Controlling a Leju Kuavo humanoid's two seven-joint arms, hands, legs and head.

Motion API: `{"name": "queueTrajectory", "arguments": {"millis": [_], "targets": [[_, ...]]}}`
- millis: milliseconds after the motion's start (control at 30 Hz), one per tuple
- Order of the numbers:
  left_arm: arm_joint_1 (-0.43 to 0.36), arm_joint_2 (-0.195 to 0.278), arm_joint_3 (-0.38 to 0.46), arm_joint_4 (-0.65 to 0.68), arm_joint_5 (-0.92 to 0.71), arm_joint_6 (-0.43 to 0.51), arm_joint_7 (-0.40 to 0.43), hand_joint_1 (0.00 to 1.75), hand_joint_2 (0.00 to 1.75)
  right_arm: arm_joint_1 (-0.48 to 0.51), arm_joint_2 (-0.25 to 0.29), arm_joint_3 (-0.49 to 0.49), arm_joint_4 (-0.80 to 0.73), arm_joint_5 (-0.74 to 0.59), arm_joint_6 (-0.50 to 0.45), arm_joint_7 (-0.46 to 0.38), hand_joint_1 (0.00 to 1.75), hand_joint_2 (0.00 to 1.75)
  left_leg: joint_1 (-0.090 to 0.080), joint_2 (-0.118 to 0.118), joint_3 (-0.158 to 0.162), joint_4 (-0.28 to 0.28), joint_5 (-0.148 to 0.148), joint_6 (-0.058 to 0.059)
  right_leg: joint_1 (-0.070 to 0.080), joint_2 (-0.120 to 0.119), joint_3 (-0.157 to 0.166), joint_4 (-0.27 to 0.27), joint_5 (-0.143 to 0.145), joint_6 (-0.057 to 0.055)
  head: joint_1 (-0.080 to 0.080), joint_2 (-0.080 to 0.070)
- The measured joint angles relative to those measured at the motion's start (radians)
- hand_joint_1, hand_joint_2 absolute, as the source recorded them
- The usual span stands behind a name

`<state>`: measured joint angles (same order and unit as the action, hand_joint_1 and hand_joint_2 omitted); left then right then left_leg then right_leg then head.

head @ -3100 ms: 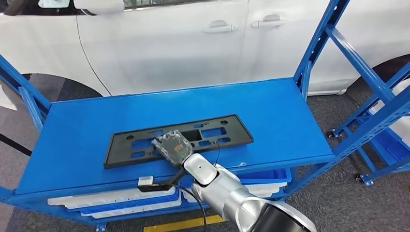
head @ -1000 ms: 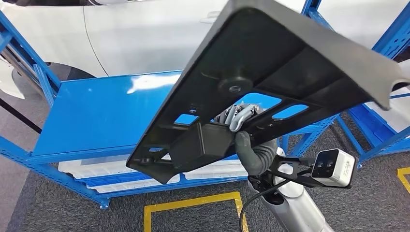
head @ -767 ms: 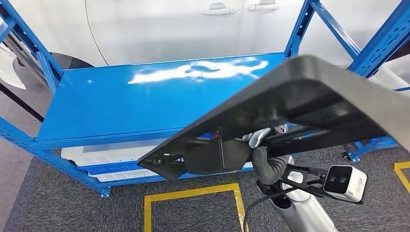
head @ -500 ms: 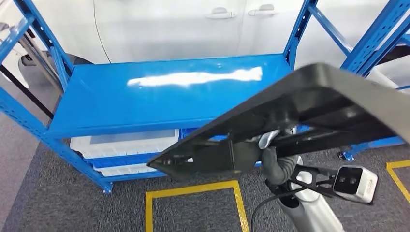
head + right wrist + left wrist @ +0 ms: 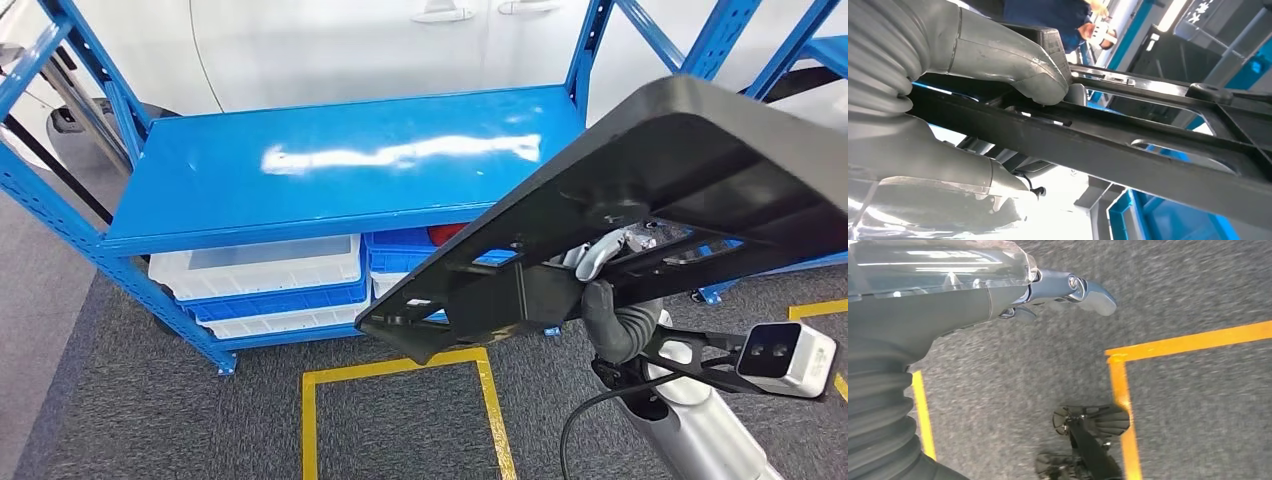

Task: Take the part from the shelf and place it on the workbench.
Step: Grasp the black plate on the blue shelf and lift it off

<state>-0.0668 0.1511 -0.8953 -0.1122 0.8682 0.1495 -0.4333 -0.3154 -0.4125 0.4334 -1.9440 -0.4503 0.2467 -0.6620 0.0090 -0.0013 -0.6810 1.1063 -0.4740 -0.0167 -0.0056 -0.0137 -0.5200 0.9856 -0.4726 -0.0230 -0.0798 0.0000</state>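
While your right hand (image 5: pixel 600 290) clamps the long black part (image 5: pixel 640 190) near its middle, tilted in the air clear of the blue shelf (image 5: pixel 330 170), expect a stiff, light panel that levers easily; left hand (image 5: pixel 1068 287) hangs empty, fingers apart.

The blue shelf (image 5: pixel 300 190) top lies bare, open to a reach from the front between its slanted blue uprights (image 5: pixel 75 55). Below it, white and blue trays (image 5: pixel 270 285) pack the lower tier. The long black part (image 5: pixel 640 200), gripped from beneath by the right hand (image 5: pixel 600 290), slants across the space before the shelf's right end and blocks the way there. The grey floor with the yellow line (image 5: pixel 400 370) lies open under the left hand (image 5: pixel 1058 287).
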Motion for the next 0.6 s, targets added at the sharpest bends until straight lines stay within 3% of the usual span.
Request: {"name": "queueTrajectory", "arguments": {"millis": [67,100,133,200,267,300,333,400,433,467,567,600], "targets": [[0.001,-0.006,0.000,0.000,0.000,0.002,0.004,0.00,1.75,0.010,0.002,0.001,-0.002,0.010,0.010,-0.003,1.75,1.75,0.001,0.000,-0.028,0.131,-0.085,-0.004,0.004,-0.001,-0.031,0.004,0.021,-0.005,0.000,0.000],[0.001,-0.009,0.000,0.000,0.000,0.003,0.004,0.00,1.75,0.012,0.005,0.002,-0.001,0.014,0.015,-0.004,1.75,1.75,0.001,0.000,-0.030,0.177,-0.096,-0.004,0.006,-0.001,-0.049,0.008,0.032,-0.006,0.000,0.000],[0.001,-0.011,0.000,0.000,0.000,0.004,0.004,0.00,1.75,0.014,0.008,0.003,0.000,0.016,0.020,-0.003,1.75,1.75,0.001,0.000,-0.017,0.192,-0.083,-0.004,0.007,-0.001,-0.068,0.012,0.043,-0.005,0.000,0.000],[-0.001,-0.014,0.000,0.000,0.000,0.004,0.004,0.00,1.75,0.014,0.016,0.004,0.002,0.017,0.031,0.000,1.75,1.75,0.000,0.000,0.057,0.125,-0.032,0.002,0.009,0.000,-0.102,0.021,0.063,-0.002,0.000,0.000],[-0.005,-0.014,-0.001,0.000,0.000,0.004,0.002,0.00,1.75,0.008,0.022,0.004,0.003,0.008,0.042,0.008,1.75,1.75,-0.004,-0.001,0.160,-0.018,-0.030,0.011,0.012,-0.001,-0.125,0.029,0.079,0.005,0.000,0.000],[-0.007,-0.013,-0.001,0.000,0.000,0.004,0.000,0.00,1.75,0.002,0.025,0.004,0.004,0.001,0.046,0.012,1.75,1.75,-0.007,-0.001,0.193,-0.072,-0.040,0.015,0.012,-0.002,-0.132,0.030,0.089,0.010,0.000,0.000],[-0.009,-0.013,-0.001,0.000,0.000,0.003,-0.002,0.00,1.75,-0.003,0.027,0.004,0.005,-0.005,0.049,0.015,1.75,1.75,-0.010,-0.002,0.210,-0.107,-0.049,0.018,0.011,-0.004,-0.137,0.029,0.099,0.015,0.000,0.000],[-0.009,-0.013,-0.001,0.000,0.000,0.000,-0.006,0.00,1.75,-0.007,0.030,0.003,0.007,-0.012,0.053,0.017,1.75,1.75,-0.010,0.000,0.203,-0.125,-0.034,0.026,0.009,-0.003,-0.144,0.024,0.115,0.027,0.000,0.000],[-0.008,-0.013,-0.001,0.000,0.000,-0.001,-0.006,0.00,1.75,-0.006,0.031,0.002,0.008,-0.013,0.056,0.016,1.75,1.75,-0.007,0.002,0.197,-0.130,-0.023,0.032,0.008,0.000,-0.150,0.030,0.104,0.034,0.000,0.000],[-0.008,-0.013,-0.002,0.000,0.000,-0.002,-0.007,0.00,1.75,-0.004,0.031,0.000,0.009,-0.013,0.059,0.014,1.75,1.75,-0.005,0.004,0.187,-0.134,-0.011,0.038,0.008,0.004,-0.161,0.055,0.075,0.040,0.000,0.000],[-0.009,-0.013,-0.005,0.000,0.000,-0.005,-0.007,0.00,1.75,0.007,0.031,-0.003,0.011,-0.011,0.065,0.007,1.75,1.75,-0.005,0.007,0.153,-0.133,0.019,0.048,-0.002,0.010,-0.214,0.238,-0.060,0.056,0.000,0.000],[-0.009,-0.013,-0.006,0.000,0.000,-0.006,-0.007,0.00,1.75,0.012,0.031,-0.003,0.012,-0.011,0.065,0.006,1.75,1.75,-0.006,0.007,0.140,-0.131,0.028,0.048,-0.004,0.010,-0.222,0.292,-0.077,0.059,0.000,0.000]]}}
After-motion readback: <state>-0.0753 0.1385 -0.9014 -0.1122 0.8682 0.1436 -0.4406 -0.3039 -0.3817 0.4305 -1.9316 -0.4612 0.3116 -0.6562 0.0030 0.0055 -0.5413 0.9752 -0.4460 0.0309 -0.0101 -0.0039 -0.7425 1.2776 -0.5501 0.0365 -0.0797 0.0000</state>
